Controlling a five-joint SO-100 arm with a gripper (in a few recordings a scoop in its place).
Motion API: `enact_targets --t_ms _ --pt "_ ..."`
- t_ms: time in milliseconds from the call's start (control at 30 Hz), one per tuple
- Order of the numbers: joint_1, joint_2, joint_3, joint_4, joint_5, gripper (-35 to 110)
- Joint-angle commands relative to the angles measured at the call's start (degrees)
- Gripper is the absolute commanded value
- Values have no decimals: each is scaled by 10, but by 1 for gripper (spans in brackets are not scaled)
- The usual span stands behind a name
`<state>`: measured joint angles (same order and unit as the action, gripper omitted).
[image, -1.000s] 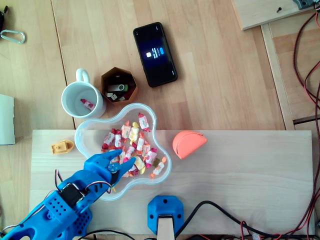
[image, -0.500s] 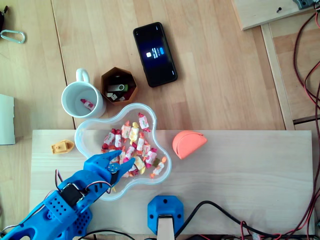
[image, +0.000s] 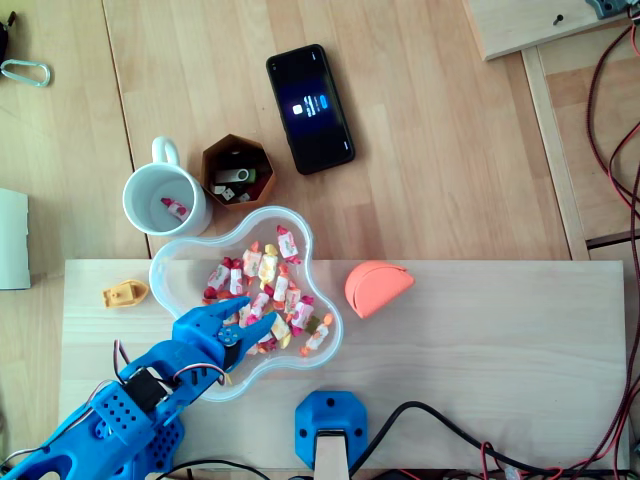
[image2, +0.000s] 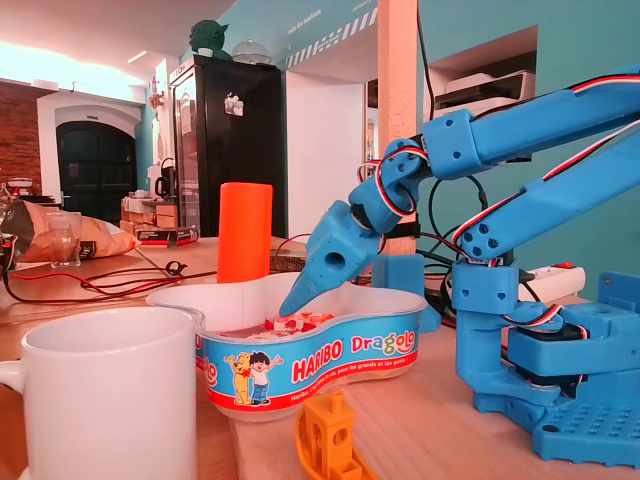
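My blue gripper (image: 256, 311) reaches into a clear flower-shaped Haribo bowl (image: 165, 262) from the lower left, its fingers a little apart over the wrapped candies (image: 270, 270). Some candies lie between the fingers; whether one is pinched cannot be told. In the fixed view the gripper (image2: 290, 305) slants down over the rim of the bowl (image2: 330, 350), with its tip just above the candies (image2: 295, 322).
A white mug (image: 200, 215) with one candy (image: 176, 208) inside stands behind the bowl, beside a brown hexagonal cup (image: 212, 160) of USB sticks. Also here: a black phone (image: 310, 108), an orange shell-shaped piece (image: 377, 287), a small orange boat (image: 124, 294), and the blue base (image: 330, 415) at the front edge.
The arm has hardly moved; the gripper stays inside the bowl with its fingers about as far apart as before.
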<state>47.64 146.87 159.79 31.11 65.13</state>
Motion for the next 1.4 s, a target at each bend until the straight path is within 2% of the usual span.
enact_targets --t_ms 0,733,1367 --pt "5 1 -3 -11 5 20" --pt "4 -250 -157 -13 0 20" --pt "-2 -266 -155 -7 -2 20"
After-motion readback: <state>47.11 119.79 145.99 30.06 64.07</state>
